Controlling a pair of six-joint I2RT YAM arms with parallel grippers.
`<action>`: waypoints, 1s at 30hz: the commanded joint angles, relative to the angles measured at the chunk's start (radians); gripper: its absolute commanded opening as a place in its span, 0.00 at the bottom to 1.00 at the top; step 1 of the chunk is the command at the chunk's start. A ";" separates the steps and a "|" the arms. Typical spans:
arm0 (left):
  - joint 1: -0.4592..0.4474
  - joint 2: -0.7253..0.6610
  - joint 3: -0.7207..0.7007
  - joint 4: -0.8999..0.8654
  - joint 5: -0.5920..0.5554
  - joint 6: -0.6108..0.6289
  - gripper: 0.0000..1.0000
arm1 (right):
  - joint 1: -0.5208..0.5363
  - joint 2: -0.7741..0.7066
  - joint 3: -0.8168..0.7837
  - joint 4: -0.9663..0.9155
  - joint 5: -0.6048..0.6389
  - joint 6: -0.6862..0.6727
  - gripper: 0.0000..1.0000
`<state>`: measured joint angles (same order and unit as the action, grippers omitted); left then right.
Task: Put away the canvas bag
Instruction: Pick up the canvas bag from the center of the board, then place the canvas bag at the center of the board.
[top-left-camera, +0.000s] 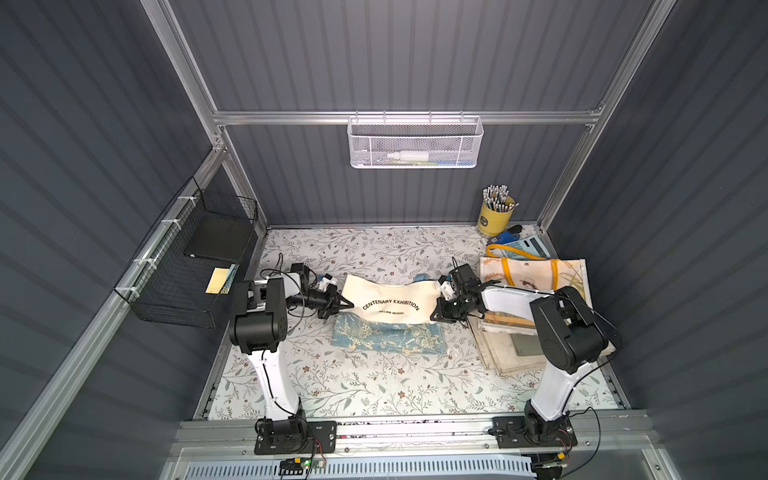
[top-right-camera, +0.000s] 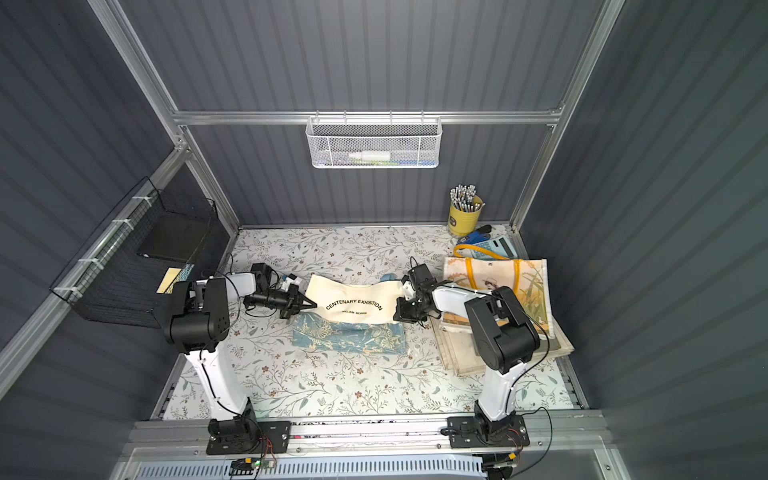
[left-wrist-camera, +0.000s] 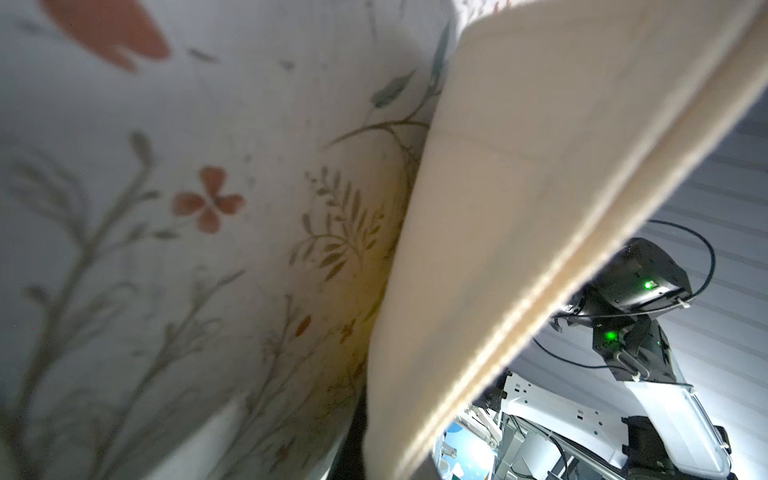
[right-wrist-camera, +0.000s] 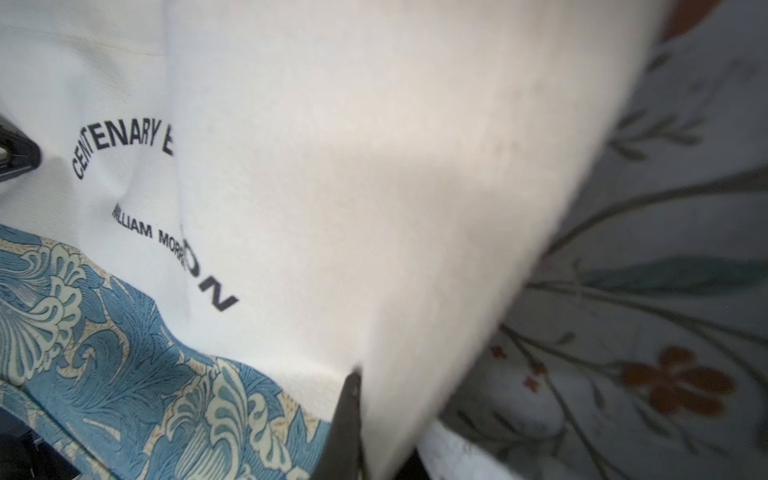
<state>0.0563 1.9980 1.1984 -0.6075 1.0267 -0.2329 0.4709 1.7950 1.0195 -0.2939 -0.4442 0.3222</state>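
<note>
The canvas bag (top-left-camera: 390, 305) (top-right-camera: 353, 305) is cream with black "CENTENARY EXHIBITION" lettering and a blue floral lower half. It hangs stretched between my two grippers over the middle of the floral table, its blue half resting on the cloth. My left gripper (top-left-camera: 347, 305) (top-right-camera: 311, 304) is shut on the bag's left edge. My right gripper (top-left-camera: 436, 312) (top-right-camera: 399, 313) is shut on its right edge. In the left wrist view the cream fabric (left-wrist-camera: 519, 208) runs slantwise across the frame and hides the jaws. In the right wrist view the bag (right-wrist-camera: 332, 166) lies against one dark finger (right-wrist-camera: 347, 424).
A stack of folded bags (top-left-camera: 536, 282) lies at the right under my right arm. A yellow pencil cup (top-left-camera: 496, 214) and a calculator (top-left-camera: 528, 245) stand at the back right. A white mesh basket (top-left-camera: 415, 141) hangs on the back wall, a black wire basket (top-left-camera: 195, 266) on the left wall.
</note>
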 joint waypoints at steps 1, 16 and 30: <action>-0.035 -0.122 0.031 0.067 0.038 -0.077 0.00 | 0.006 -0.180 0.096 -0.142 0.074 0.005 0.00; -0.450 0.112 0.560 0.526 0.018 -0.688 0.00 | -0.603 -0.559 0.249 -0.510 0.062 -0.243 0.00; -0.778 0.610 1.050 1.060 -0.133 -1.319 0.00 | -1.008 -0.336 0.492 -0.564 0.195 -0.422 0.00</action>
<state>-0.6872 2.5706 2.1540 0.3878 0.9115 -1.4376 -0.5098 1.4353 1.5051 -0.9257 -0.3172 -0.0883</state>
